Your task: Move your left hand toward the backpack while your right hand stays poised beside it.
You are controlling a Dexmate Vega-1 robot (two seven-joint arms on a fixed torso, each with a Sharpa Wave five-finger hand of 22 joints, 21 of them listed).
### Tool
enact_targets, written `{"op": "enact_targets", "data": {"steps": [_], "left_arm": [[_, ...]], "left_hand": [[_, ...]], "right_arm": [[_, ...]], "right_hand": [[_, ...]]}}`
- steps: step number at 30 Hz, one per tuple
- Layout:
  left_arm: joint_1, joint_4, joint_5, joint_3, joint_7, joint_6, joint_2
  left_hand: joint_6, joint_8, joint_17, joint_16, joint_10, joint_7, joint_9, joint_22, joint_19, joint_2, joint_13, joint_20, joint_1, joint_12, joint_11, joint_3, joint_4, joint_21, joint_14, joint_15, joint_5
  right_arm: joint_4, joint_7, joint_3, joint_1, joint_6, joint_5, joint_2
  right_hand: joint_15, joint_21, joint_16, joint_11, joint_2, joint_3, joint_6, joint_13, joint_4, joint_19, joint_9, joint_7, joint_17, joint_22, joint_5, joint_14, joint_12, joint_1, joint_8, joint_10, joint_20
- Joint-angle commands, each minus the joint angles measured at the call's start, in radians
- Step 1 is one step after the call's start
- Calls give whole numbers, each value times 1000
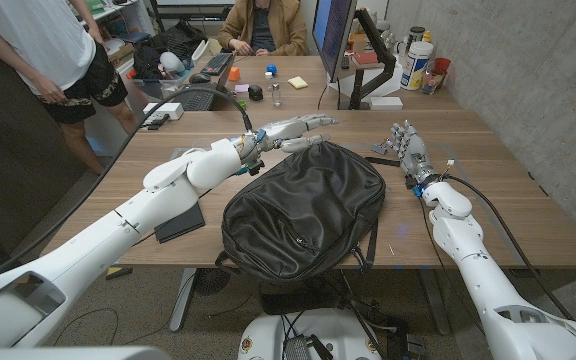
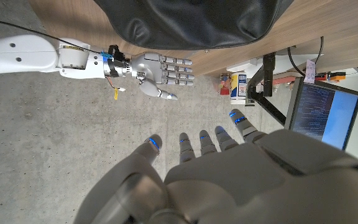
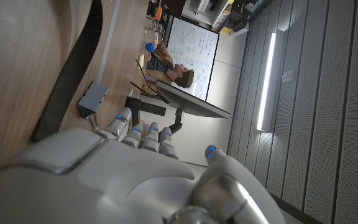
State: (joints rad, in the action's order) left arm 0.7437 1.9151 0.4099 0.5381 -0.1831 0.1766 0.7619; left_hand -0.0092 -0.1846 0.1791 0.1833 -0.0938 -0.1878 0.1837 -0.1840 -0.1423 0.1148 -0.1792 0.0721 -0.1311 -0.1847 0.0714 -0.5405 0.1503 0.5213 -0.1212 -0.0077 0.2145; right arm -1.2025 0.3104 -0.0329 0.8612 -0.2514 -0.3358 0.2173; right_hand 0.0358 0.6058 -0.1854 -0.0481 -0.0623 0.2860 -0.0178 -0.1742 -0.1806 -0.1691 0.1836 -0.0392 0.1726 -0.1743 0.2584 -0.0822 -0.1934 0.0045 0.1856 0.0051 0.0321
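Head view: rounded, perhaps leather backpack

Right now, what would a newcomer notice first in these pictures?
A black backpack lies in the middle of the wooden table. The left hand reaches over its far end with fingers apart, while the right hand stands open beside it, holding nothing. Two people are behind the table.

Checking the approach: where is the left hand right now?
In the head view the left hand hovers open at the backpack's far edge, left of the right hand.
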Motion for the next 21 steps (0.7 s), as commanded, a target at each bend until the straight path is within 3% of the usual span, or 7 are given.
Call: {"op": "enact_targets", "data": {"steps": [1,6,21], "left_arm": [[3,5,4,2,-9,-4,7],[1,12,15,6,-18,-15,10],[0,15,15,13,-36,-24,12]], "left_hand": [[-12,1,5,1,-4,-4,3,-2,-9,-1,-3,1,-10,-1,5,1,1,-4,-10,-1,4],[-14,0,5,2,-7,-4,3,-2,-13,-1,-3,12,-10,-1,4,2,1,-7,-11,1,4],[-25,1,6,0,-16,-16,3,-3,-24,0,-3,12,-11,-1,5,4,2,-13,-25,3,5]], "right_arm": [[-8,-3,2,2,4,2,0],[-12,-4,1,5,5,1,0],[-14,-4,-2,9,7,-1,2]], "right_hand": [[30,-7,2,-8,-106,3,-5,-5,-1,-9,3,-3,3,-5,7,-14,-6,4,6,0,89],[29,-8,1,-8,-106,3,-4,-5,-1,-9,3,-2,3,-5,7,-14,-6,4,6,0,89],[29,-12,1,-8,-105,3,-4,-5,-1,-8,3,-1,3,-6,6,-15,-7,3,6,0,89]]}}
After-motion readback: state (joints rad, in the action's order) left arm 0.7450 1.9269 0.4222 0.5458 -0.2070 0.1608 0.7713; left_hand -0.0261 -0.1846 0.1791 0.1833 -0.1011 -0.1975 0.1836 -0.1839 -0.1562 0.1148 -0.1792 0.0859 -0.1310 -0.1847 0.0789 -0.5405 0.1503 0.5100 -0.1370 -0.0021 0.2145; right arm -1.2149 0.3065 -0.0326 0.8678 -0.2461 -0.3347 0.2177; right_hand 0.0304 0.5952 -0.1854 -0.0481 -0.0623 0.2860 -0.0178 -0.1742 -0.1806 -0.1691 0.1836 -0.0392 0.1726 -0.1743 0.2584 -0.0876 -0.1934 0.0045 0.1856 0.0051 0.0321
